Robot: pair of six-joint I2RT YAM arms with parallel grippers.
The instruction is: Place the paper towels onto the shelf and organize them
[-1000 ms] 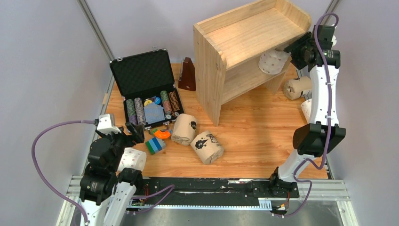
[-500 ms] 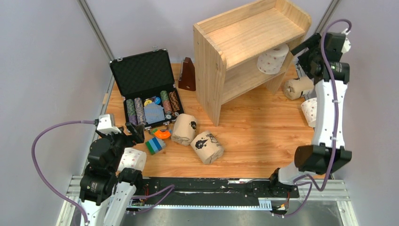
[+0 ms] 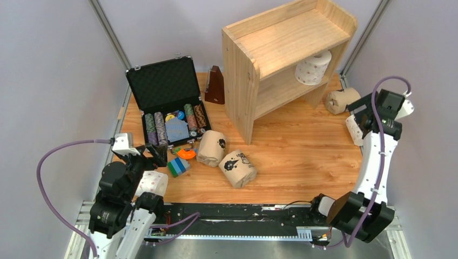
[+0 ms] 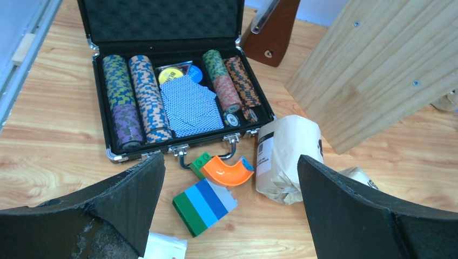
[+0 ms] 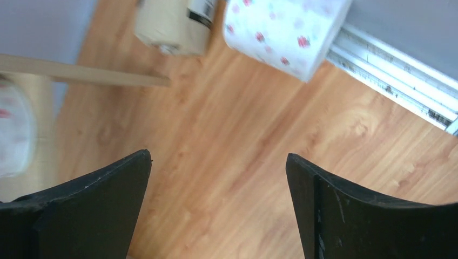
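Right arm [image 3: 372,156] stands at the far right of the bench [image 3: 302,156]. The right jaws are spread wide, grip nothing and hang over bare wood.

White dotted roll [image 5: 286,27] lies just ahead of them against the side rail, not yet between the pads. Tan roll [image 5: 175,24] is just beside it, nearer the foot of the shelf [image 3: 254,59]. Cannot tell whether the two touch.

Shelved white roll [image 3: 313,67] sits on the lower tier, toward its right end. The top tier holds nothing. Two more kraft rolls, one [image 3: 211,147] and its neighbour [image 3: 237,168], lie mid-bench just beside each other. Last white roll [image 3: 154,182] sits under the left arm [image 3: 116,183]. The left jaws are also spread and empty, facing the black case [image 4: 162,21].

Step in hand, as I read it: fetch the white dotted roll.

- Advance until its barrel is centred between the pads.
- Straddle the round side, not the ends.
- The rail leaves little room for the outer finger, so a descent from above looks safer than a sideways reach.
- Close gently, since soft paper dents.
- Avoid nudging the tan roll, which would likely trundle off.
- Lift well clear of the side panel, then enter by the open front.
- Set it next to the shelved white roll so the whites group together.
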